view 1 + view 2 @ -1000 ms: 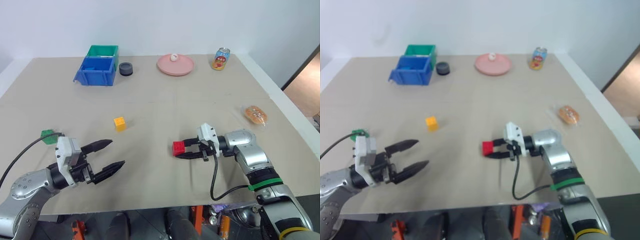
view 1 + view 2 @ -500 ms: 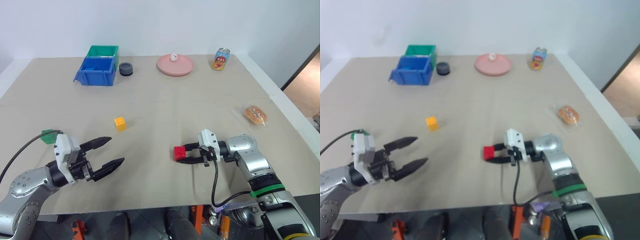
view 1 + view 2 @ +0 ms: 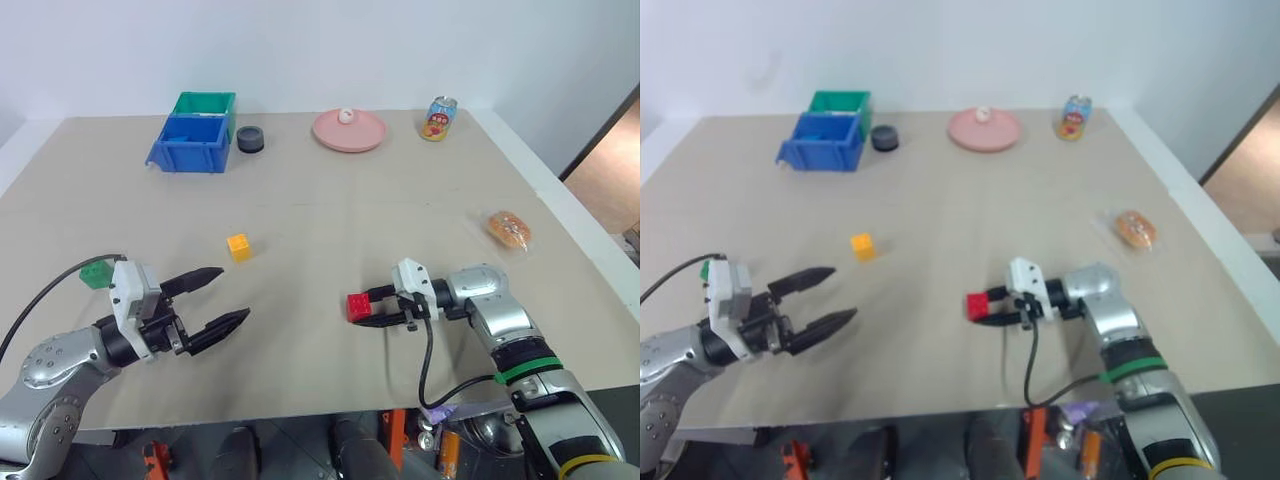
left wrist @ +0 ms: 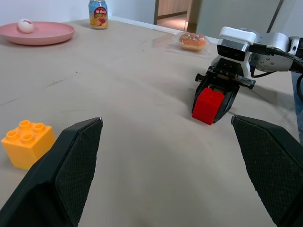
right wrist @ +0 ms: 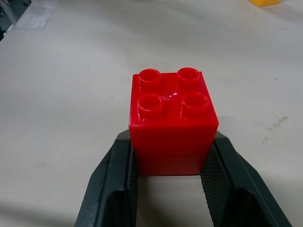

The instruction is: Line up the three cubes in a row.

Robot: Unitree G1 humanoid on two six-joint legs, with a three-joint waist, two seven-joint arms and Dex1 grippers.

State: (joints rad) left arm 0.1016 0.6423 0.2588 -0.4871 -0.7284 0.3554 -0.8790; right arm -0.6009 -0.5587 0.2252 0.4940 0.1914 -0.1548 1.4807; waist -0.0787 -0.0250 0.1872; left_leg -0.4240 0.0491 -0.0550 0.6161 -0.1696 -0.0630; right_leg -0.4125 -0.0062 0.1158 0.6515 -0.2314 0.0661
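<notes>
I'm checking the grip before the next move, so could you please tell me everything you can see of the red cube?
The red cube is a small, glossy plastic building block with four round studs on top, upright. It sits between the two black fingers of the right gripper, which press its opposite sides. It lies near the table's front edge, right of the yellow cube. Whether its base rests on the table cannot be told.

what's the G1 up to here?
It is lining up three cubes on the table. The right tool is shut on the red cube, low at the tabletop near the front edge. The left tool hangs open and empty. The yellow cube sits alone mid-table, and the green cube lies by the left arm. No row yet.
</notes>
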